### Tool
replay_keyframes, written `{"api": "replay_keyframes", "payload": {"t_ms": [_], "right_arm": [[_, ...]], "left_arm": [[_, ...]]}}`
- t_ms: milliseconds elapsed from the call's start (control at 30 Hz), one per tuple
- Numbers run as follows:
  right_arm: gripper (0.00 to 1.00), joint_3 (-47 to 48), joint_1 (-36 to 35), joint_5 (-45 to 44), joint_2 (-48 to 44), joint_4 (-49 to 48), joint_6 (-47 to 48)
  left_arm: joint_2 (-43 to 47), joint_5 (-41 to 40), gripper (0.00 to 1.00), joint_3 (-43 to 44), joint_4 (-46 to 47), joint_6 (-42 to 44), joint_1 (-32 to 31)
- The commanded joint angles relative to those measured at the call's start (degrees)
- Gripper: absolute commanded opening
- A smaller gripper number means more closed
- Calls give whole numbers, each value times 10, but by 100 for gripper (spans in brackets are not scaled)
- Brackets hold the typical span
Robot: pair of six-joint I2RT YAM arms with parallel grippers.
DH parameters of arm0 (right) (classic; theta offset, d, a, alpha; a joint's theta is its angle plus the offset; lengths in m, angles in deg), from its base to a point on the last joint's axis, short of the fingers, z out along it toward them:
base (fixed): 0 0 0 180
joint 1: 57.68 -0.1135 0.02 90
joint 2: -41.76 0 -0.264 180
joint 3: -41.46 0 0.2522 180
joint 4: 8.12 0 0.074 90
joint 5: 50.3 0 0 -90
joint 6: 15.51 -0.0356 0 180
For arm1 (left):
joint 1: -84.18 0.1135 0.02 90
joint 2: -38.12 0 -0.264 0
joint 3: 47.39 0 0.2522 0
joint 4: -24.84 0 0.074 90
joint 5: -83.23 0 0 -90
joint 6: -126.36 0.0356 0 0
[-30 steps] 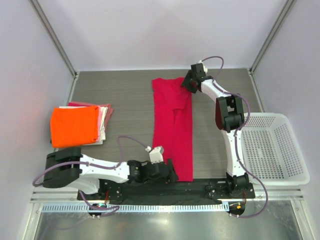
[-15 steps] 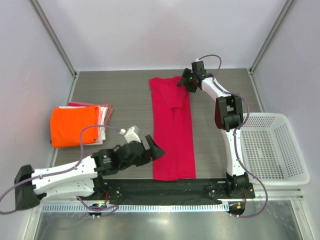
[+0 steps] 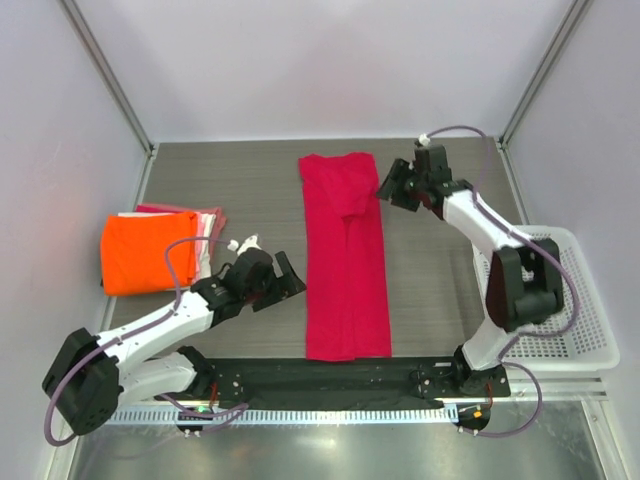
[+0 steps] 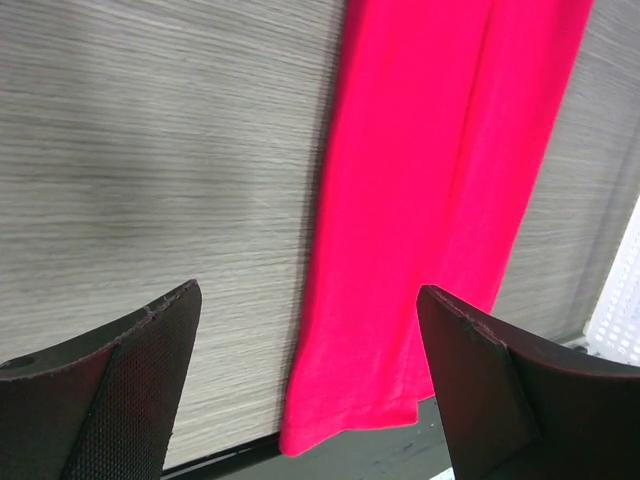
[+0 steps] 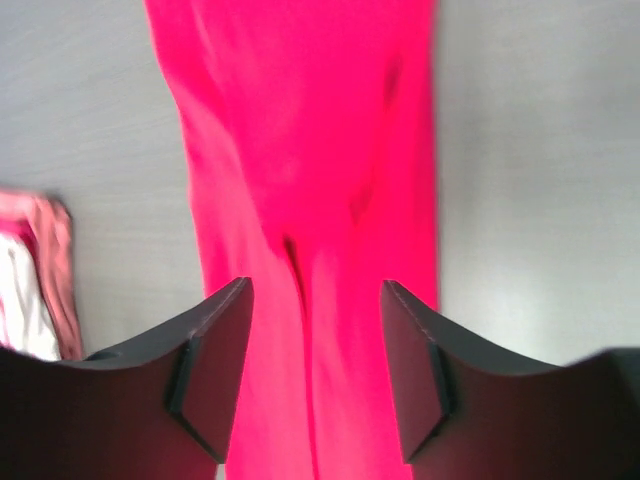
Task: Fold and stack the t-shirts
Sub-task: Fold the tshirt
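- Left hand (image 3: 288,282): a second ago it sat on the near end of the red shirt (image 3: 345,270). It has since let go and drawn off sideways. It now stands clear of the cloth, with the strip lying just beyond its fingertips. In its wrist view the fingers (image 4: 100,390) are spread wide with nothing between them.
- Right hand (image 3: 388,188): half a second ago it was still at the far end of the strip. It has now backed away, and that end lies just ahead of its fingertips, apart from them as far as the top view shows. Its fingers (image 5: 210,380) are apart and hold nothing, though this wrist view is blurred.
- Red shirt: folded into one long narrow strip, it lies flat on the surface (image 3: 240,190) between the two hands. Its position matches that of half a second ago.
- Orange shirt (image 3: 150,252): folded, it rests on top of the pale shirt (image 3: 210,228). The pile sits behind the left hand, on the side away from the strip, and has not changed.
- Basket (image 3: 550,290): it stands behind the right hand, beside its arm. No cloth is seen in it.
- Finding: the lengthwise fold is judged complete, and both ends have been released.
- Outstanding, in my judgement: a cross fold bringing one end onto the other, then transfer onto the pile.
- Risk noted: when an end is gripped again, only the upper layer may be pinched, and the fold would then open.
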Motion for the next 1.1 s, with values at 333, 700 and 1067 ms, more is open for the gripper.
{"api": "replay_keyframes", "payload": {"t_ms": [333, 700, 1067], "right_arm": [[43, -393, -45, -8, -269, 7, -43], [44, -494, -115, -2, -448, 138, -104], [41, -565, -248, 1, -555, 209, -193]], "left_arm": [[-146, 79, 62, 31, 155, 19, 25], [-72, 117, 59, -78, 134, -23, -29], [12, 68, 54, -143, 115, -107, -169]]}}
